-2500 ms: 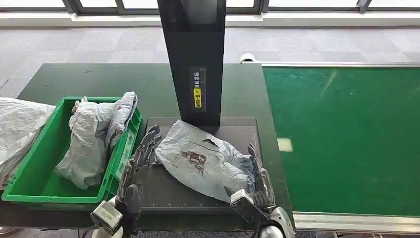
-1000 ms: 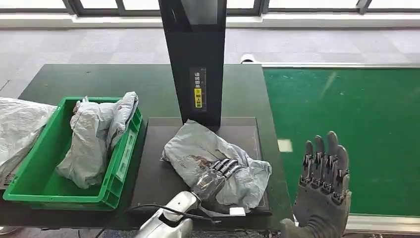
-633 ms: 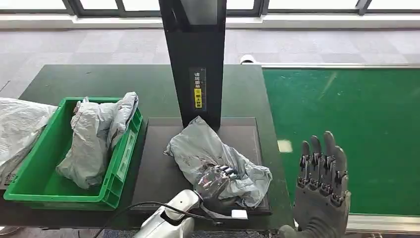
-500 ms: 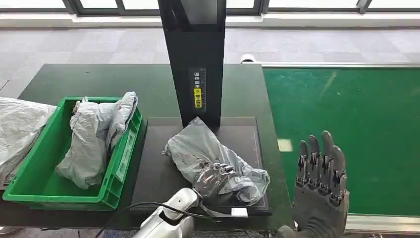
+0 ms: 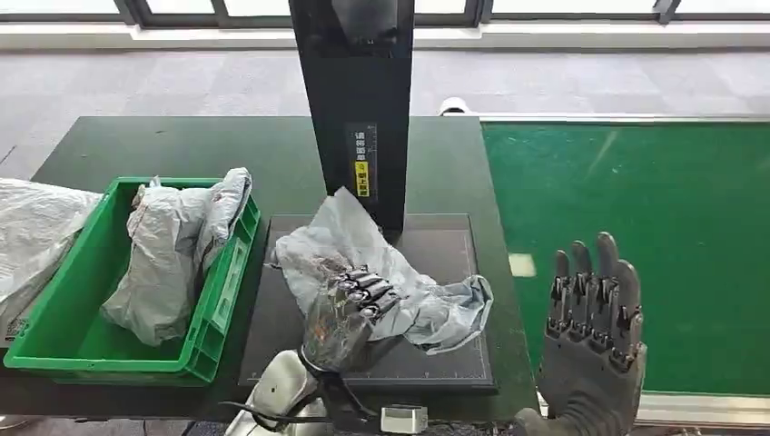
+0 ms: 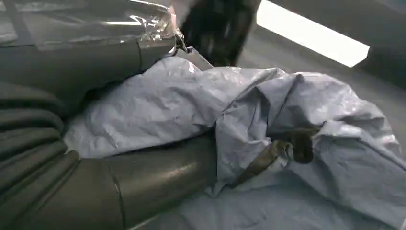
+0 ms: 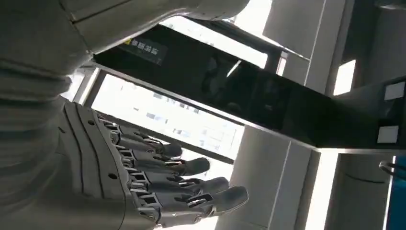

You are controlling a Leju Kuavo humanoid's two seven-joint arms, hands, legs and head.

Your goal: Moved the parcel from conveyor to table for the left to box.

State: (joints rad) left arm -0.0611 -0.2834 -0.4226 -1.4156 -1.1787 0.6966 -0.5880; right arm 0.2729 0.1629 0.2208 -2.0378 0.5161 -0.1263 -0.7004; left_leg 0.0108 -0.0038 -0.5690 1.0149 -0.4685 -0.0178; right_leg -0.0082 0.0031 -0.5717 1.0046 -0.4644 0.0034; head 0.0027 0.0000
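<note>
On the dark desk (image 5: 163, 145), beside the green conveyor (image 5: 636, 227), a black mat (image 5: 454, 363) carries the grey parcel (image 5: 399, 291). The left hand (image 5: 350, 313) grips the parcel's crumpled plastic, fingers curled into it. The right hand (image 5: 590, 350) is raised over the conveyor's near edge, fingers straight and apart, holding nothing, well apart from the parcel.

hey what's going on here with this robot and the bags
The robot's left hand grips a crumpled grey parcel over the black pad on the table, in front of a black post. Its right hand is held up open, holding nothing, near the edge of the green conveyor. A green bin to the left already holds other grey bags.
</note>
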